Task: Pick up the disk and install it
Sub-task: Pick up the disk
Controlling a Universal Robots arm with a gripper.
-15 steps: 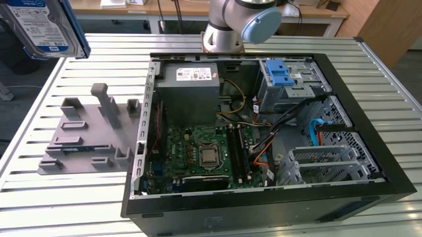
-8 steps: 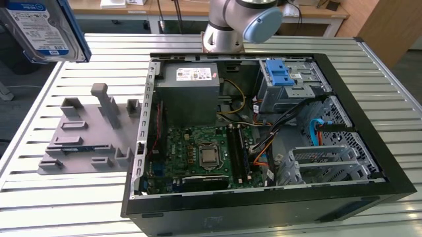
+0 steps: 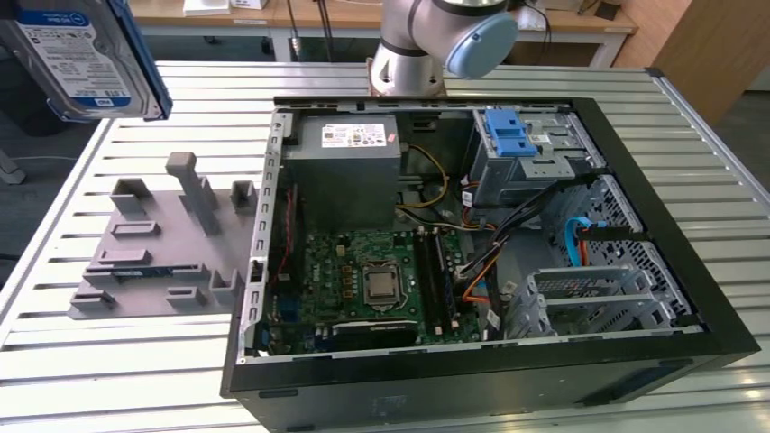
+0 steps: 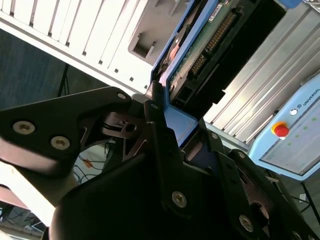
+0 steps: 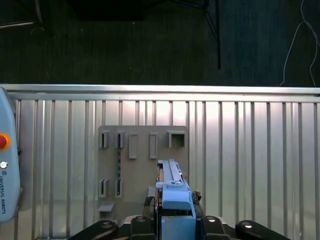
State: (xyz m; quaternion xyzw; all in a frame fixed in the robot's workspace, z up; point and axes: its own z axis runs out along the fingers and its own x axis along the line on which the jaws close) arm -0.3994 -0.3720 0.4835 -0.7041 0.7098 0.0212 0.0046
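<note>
Closed tight on its blue carrier (image 4: 182, 125), my claw (image 5: 175, 221) holds the disk (image 3: 85, 59) aloft over the counter (image 3: 121, 379), long axis running out from me, open computer case (image 3: 481, 374) lying toward the exterior view's right.

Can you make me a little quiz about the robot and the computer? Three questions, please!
1. True or false: the claw is shut on the disk.
2. The open computer case and the grey holder lie on the table. Where is the disk? A) in the case B) held up in the air C) on the holder
3. Fill in: the plastic frame round the disk is coloured ____.
Key: 1 true; 2 B; 3 blue.
</note>
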